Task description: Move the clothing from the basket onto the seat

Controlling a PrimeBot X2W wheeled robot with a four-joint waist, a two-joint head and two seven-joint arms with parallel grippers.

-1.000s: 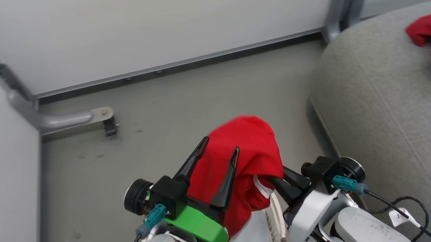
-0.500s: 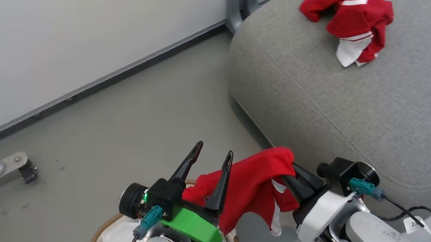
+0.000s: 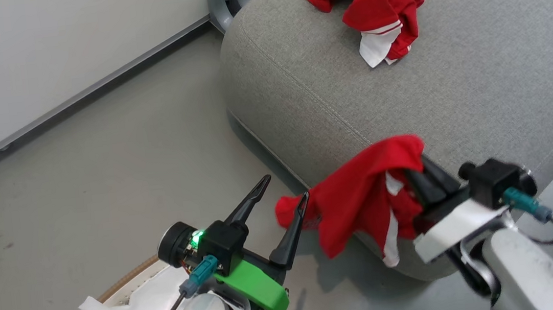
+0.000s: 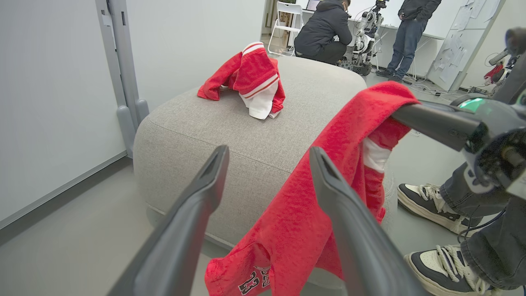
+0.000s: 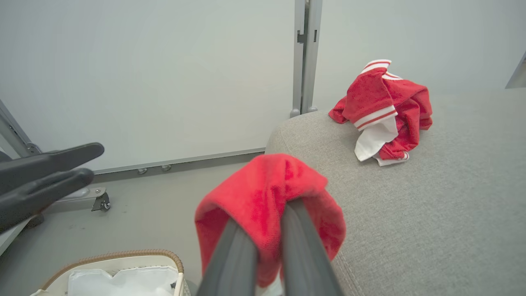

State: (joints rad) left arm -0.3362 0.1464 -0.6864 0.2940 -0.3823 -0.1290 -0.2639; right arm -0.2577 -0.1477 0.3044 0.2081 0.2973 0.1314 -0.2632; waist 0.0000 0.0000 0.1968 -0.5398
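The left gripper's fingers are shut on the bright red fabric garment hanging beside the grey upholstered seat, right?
Wrong gripper: the fingers of the right gripper are shut on the bright red fabric garment hanging beside the grey upholstered seat. The right wrist view shows it.

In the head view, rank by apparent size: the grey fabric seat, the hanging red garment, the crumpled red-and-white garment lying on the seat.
1. Grey woven-fabric seat, clearly largest.
2. Hanging red garment.
3. Crumpled red-and-white garment; it lies farther away, so this last order is unsure.
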